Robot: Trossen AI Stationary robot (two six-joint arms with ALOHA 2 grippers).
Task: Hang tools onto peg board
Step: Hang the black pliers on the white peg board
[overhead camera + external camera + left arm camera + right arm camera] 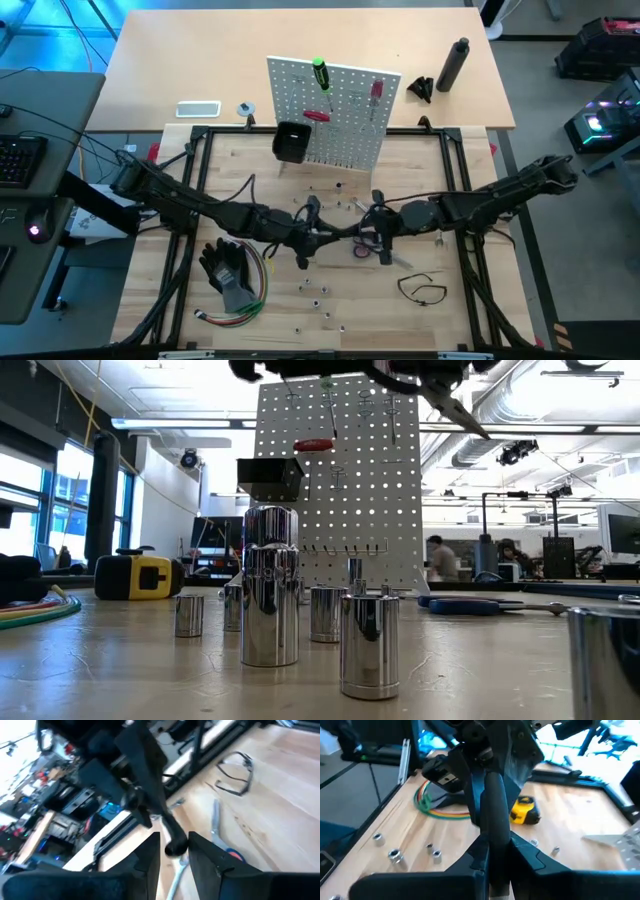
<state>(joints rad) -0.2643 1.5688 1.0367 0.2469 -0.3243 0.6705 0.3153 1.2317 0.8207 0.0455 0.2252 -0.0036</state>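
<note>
The peg board [335,110] stands upright at the table's far side. A green-handled screwdriver [320,72], two red-handled tools [316,116] and a black bin [292,142] hang on it. Above mid-table my two grippers point at each other with a long dark tool [343,233] between them. My right gripper [372,228] is shut on one end. My left gripper [312,236] is open, its fingers on either side of the other, rounded end [175,846]. My left gripper's fingers [150,857] stand close on both sides of the tool's rounded end; I cannot tell whether they touch it. My right gripper pinches the tool's dark handle [495,827] between its two fingers, coming level from the table's right and lying along the tool. The tool is lifted clear of the table.
On the table lie black gloves [228,270] and coloured wires [250,300] at the near left, a yellow tape measure [525,812], scissors with blue and red handles, a thin black loop [422,288] and several small metal sockets [320,295]. A black bottle [452,65] stands beyond the board.
</note>
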